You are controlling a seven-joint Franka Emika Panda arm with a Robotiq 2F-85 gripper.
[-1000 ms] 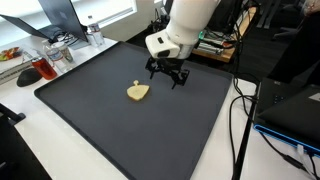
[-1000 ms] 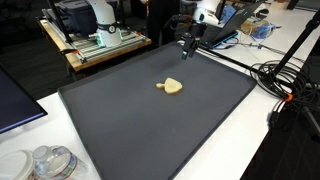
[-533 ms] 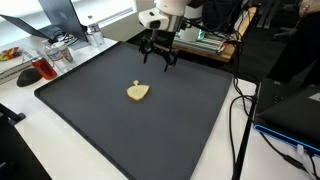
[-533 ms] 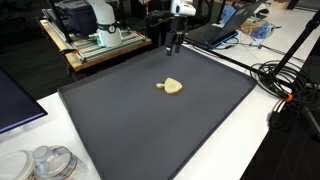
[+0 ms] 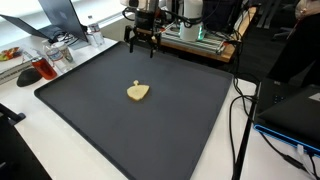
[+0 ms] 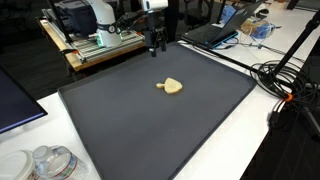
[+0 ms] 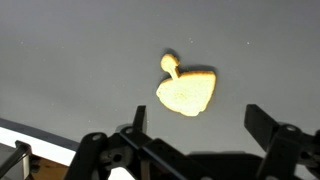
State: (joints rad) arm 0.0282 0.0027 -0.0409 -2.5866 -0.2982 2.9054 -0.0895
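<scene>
**Status**

1. Gripper [image 5: 143, 48]: it hangs above the far edge of the mat [image 5: 180, 120], clear of the surface. In the wrist view the fingers [image 7: 265, 128] are spread wide with only bare mat between them. The gripper holds nothing and touches nothing.

2. Piece [image 5: 139, 92]: a flat, pale yellow shape with a short stem. It lies flat near the middle of the mat in both exterior views, well apart from the gripper. In the wrist view the piece [image 7: 187, 92] sits ahead of the fingertips, with its stem pointing away from the camera.

3. Surroundings: cables [image 5: 240, 110] run beside the mat on one side. An equipment rack [image 6: 95, 40] stands beyond the far edge. Nothing else lies on the mat near the piece.

**Progress**

Judged from this state, handling of the piece is not yet under way. There is no contact and no grasp, and the piece rests on the mat. The wrist view shows the fingers with only bare mat between them and the piece ahead of their tips. Any descent, closing or lift is not yet done.
</scene>
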